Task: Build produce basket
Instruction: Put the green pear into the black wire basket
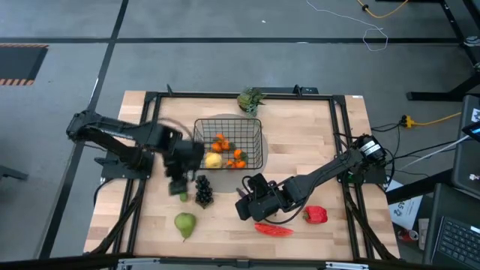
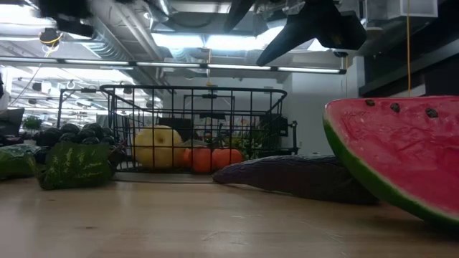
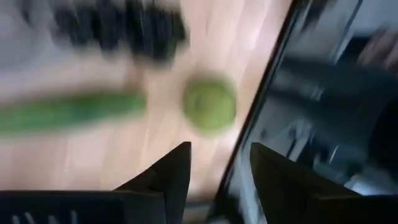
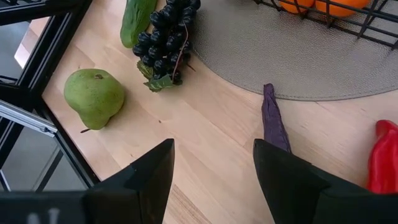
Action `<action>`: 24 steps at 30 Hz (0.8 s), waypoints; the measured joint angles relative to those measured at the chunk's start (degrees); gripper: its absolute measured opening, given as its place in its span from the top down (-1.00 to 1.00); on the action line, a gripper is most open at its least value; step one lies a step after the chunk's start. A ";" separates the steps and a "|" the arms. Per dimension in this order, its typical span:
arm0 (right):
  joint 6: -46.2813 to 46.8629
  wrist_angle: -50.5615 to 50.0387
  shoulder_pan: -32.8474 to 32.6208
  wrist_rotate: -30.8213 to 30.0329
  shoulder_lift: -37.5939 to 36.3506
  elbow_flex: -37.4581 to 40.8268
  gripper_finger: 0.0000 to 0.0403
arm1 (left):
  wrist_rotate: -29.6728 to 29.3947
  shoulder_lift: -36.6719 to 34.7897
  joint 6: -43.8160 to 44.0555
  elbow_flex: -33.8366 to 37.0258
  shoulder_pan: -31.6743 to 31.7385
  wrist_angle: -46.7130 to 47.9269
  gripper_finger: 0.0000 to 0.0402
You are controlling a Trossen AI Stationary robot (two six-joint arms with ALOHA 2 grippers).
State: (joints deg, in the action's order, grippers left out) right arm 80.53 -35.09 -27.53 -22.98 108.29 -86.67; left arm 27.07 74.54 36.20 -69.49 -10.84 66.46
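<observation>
The black wire basket (image 1: 229,144) stands on a grey mat (image 4: 298,56) and holds a yellow pear (image 1: 214,160) and orange clusters (image 1: 238,156). My left gripper (image 1: 178,182) is open and empty, above the cucumber (image 3: 68,112), beside the grapes (image 1: 203,190). A green pear (image 1: 184,223) lies near the front. My right gripper (image 1: 244,206) is open and empty, above the table. The purple eggplant (image 4: 272,121) lies on the wood below it, by one finger. A watermelon slice (image 1: 274,229) and a red pepper (image 1: 316,215) lie to its right.
A leafy green bunch (image 1: 250,98) lies at the far edge behind the basket. The watermelon slice (image 2: 401,158) stands close to the low camera. The black frame rails (image 1: 341,142) run along the table's sides. Bare wood shows at the table's far right.
</observation>
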 joint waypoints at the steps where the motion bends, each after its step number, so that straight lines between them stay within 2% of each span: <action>1: -0.02 0.00 -0.02 0.00 0.00 0.00 -0.09 | -0.32 0.01 0.11 0.00 -2.29 2.58 0.21; 5: -0.02 0.00 -0.02 0.00 0.00 0.00 -0.09 | -4.15 0.00 1.45 0.00 -11.60 8.02 0.21; 11: -0.02 0.02 -0.02 0.00 0.00 0.00 -0.09 | -9.40 0.00 7.15 0.00 -23.65 7.94 0.21; 16: 0.00 0.02 -0.04 0.00 0.00 0.00 -0.09 | -12.15 0.00 18.94 0.00 -34.18 7.87 0.21; 18: -0.02 0.04 -0.04 0.00 0.00 0.00 -0.09 | -15.99 0.02 22.80 0.00 -38.13 7.84 0.21; 22: -0.01 0.03 -0.04 0.01 0.00 0.00 -0.09 | -28.30 0.78 30.73 0.00 -43.92 7.07 0.21; 24: 0.00 0.04 -0.04 0.02 0.00 0.00 -0.09 | -31.56 0.95 35.41 0.00 -45.64 7.14 0.21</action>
State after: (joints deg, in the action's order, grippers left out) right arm 80.53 -35.05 -27.57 -22.96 108.29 -86.67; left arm -4.49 75.49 71.61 -69.49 -56.48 73.60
